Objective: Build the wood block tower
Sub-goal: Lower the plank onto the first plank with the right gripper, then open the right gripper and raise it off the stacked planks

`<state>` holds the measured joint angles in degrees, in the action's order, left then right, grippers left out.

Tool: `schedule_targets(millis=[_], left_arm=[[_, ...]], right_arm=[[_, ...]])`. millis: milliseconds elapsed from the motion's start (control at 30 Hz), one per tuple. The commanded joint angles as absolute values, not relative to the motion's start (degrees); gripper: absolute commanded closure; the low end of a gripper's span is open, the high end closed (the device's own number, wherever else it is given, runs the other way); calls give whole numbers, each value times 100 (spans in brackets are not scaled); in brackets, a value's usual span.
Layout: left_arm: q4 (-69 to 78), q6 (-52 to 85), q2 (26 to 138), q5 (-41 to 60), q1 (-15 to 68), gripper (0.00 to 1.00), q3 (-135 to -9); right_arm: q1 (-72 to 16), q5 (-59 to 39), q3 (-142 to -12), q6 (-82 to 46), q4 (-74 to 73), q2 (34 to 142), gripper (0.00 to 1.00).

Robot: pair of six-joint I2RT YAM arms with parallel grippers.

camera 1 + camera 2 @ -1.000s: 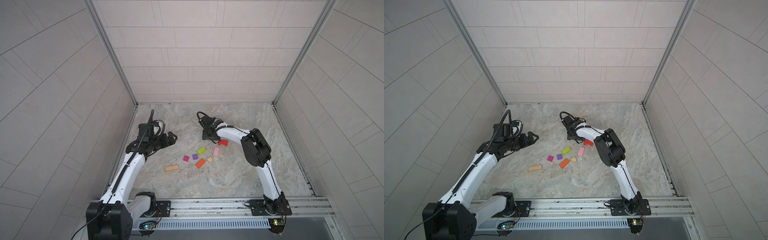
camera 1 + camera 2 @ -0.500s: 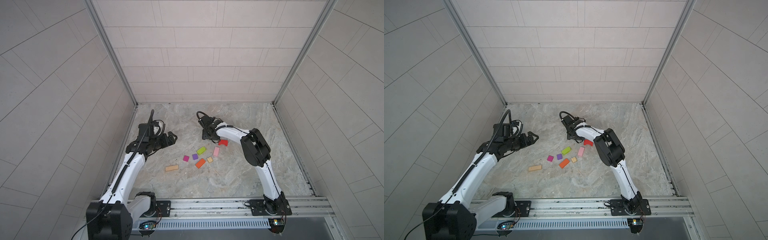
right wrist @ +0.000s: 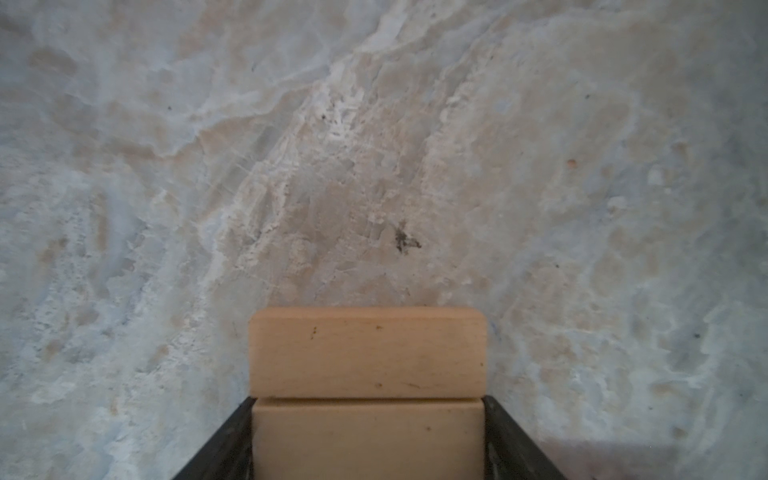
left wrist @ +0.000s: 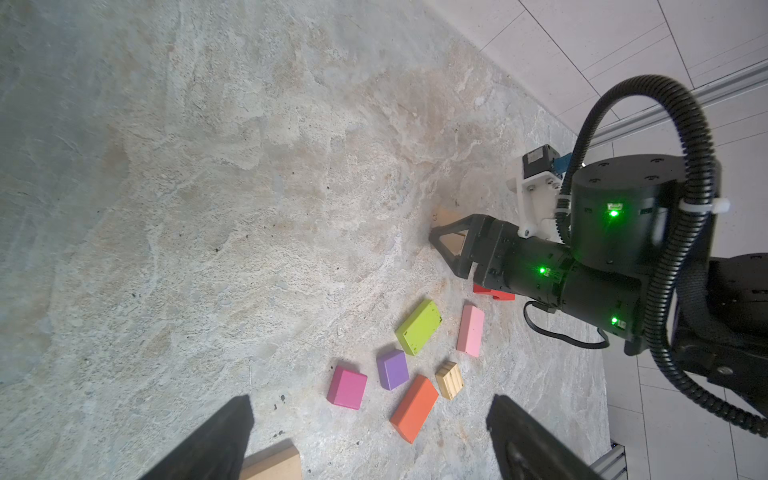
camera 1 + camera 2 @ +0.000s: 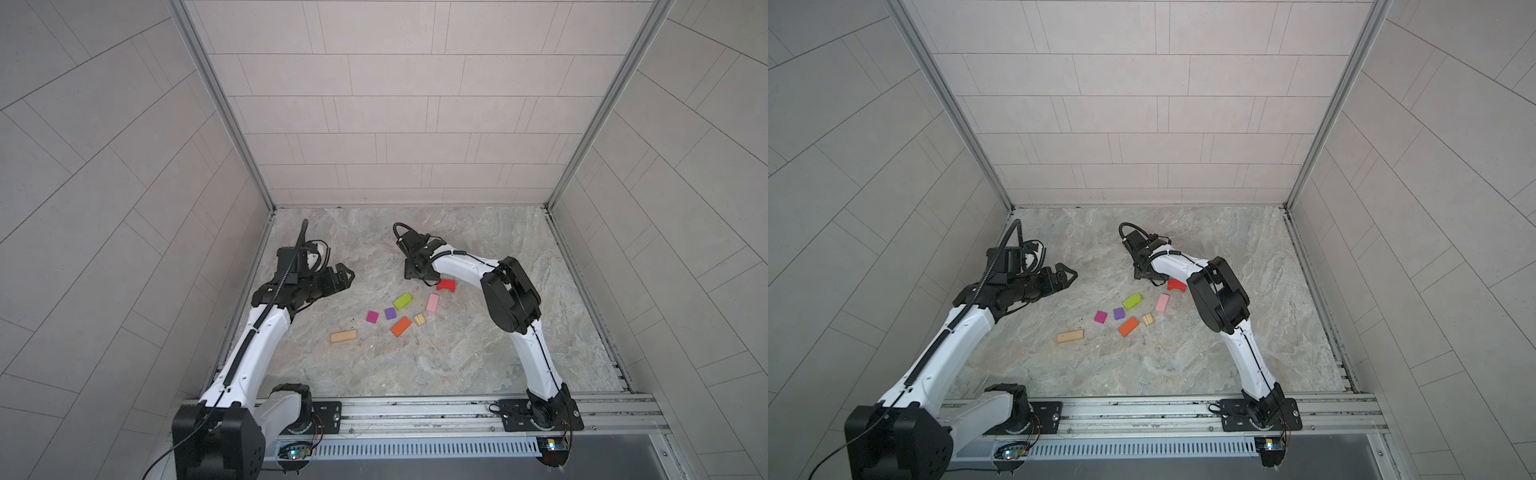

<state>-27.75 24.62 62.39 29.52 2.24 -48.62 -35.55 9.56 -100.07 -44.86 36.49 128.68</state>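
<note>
Here, right gripper (image 3: pixel 368 405), low at the marble table (image 3: pixel 374 166), clamped one tan bar (image 3: pixel 368 440) flush against a second tan bar (image 3: pixel 368 349); left gripper (image 4: pixel 372 401) hung spread wide, empty.

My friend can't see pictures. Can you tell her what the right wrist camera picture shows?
The right gripper clamps a plain tan wood bar between its two black fingers. A second tan bar lies edge to edge with it, just past the fingertips, on the marbled grey-beige table. Nothing else is in view but a blurred reddish patch at the bottom edge, towards the right.
</note>
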Motion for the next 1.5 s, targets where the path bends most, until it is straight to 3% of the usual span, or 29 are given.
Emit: schedule_targets(millis=[0,833,1467], left_arm=[[-2716,2457,6174,2958,191,5,-4807],[-2701,2461,6189,2960,176,5,-4815],[-2698,2452,6172,2979,175,5,-4804]], right_arm=[[-3496,1091,-10016,-4517,3761,13206,40],[-3436,1151,-10100,-4405,3828,13271,37],[-3430,1108,-10112,-4438,3888,13259,14]])
